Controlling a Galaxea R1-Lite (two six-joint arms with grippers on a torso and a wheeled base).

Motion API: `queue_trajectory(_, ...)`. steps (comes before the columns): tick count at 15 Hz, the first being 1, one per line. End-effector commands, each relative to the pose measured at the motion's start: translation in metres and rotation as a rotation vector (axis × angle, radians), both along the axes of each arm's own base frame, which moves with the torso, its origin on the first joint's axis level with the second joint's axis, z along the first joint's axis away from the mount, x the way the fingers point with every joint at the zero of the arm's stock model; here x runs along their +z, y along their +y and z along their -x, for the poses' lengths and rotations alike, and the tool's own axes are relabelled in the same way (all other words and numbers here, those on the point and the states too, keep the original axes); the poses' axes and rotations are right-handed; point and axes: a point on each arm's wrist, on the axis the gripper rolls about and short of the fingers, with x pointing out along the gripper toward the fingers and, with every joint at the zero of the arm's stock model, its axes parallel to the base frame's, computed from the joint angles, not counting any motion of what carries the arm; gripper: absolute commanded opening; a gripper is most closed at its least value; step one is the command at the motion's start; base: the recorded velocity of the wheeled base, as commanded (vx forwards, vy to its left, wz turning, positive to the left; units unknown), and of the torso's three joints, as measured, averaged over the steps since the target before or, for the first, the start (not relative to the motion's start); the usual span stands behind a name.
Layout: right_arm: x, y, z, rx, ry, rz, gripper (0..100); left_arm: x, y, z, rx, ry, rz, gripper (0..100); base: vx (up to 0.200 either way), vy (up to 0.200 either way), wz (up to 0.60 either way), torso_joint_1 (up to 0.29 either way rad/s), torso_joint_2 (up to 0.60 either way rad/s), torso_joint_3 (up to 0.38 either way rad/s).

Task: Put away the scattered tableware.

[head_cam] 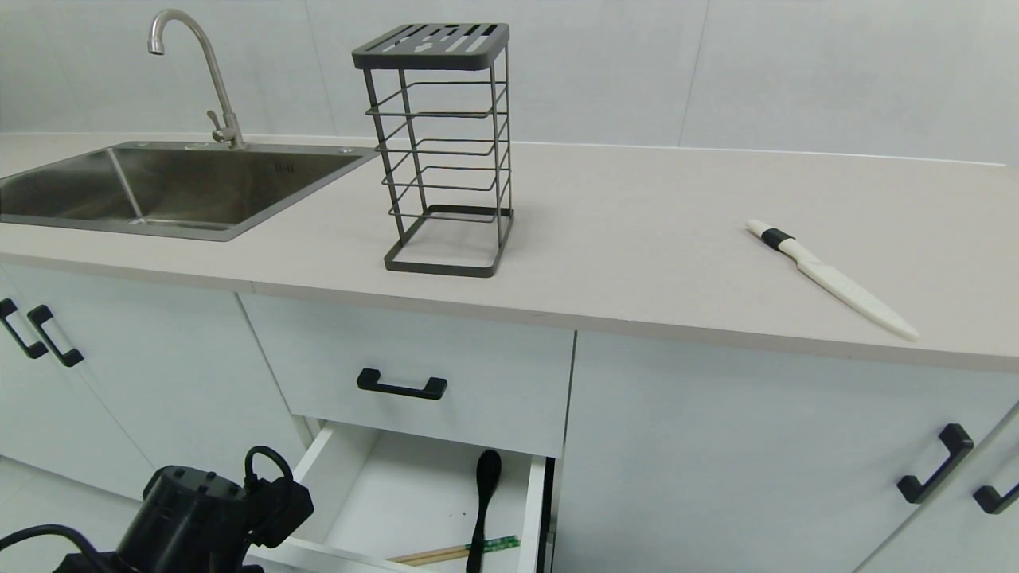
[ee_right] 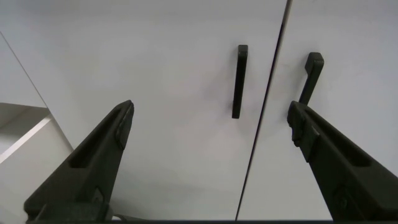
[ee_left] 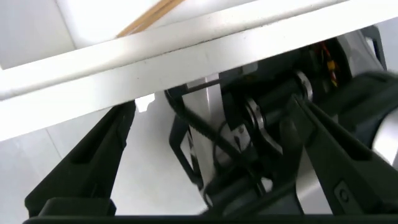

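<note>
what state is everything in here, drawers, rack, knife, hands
lower drawer: pulled open, black spoon and chopsticks inside
upper drawer: shut
knife: lying flat on the counter
rack: upright, empty
faucet: no water running
left hand: open, holding nothing
right hand: open, holding nothing

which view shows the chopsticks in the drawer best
Head view: the chopsticks lie in the open drawer beside a black spoon. Left wrist view catches a tan sliver; right wrist view faces cabinet doors.
</note>
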Motion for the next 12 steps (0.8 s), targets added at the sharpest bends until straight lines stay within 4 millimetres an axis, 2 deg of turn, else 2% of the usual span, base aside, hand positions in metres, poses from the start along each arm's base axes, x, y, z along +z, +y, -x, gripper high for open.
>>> queue_trajectory(1,0.0,0.0,0.0,0.002,0.002,0.0,100,-0.003,-0.001,-0.003,0.002,0.001,0.0,100,0.0,0.0,0.0,0.0,0.0,0.0)
queue_trajectory(5,0.0,0.0,0.0,0.002,0.003,0.0,100,-0.01,-0.004,-0.019,0.027,-0.076,0.032,100,0.0,0.0,0.0,0.0,0.0,0.0)
queue_trajectory(12,0.0,0.0,0.0,0.0,0.002,0.0,100,-0.031,0.006,-0.051,0.131,-0.212,0.077,100,0.0,0.0,0.0,0.0,0.0,0.0)
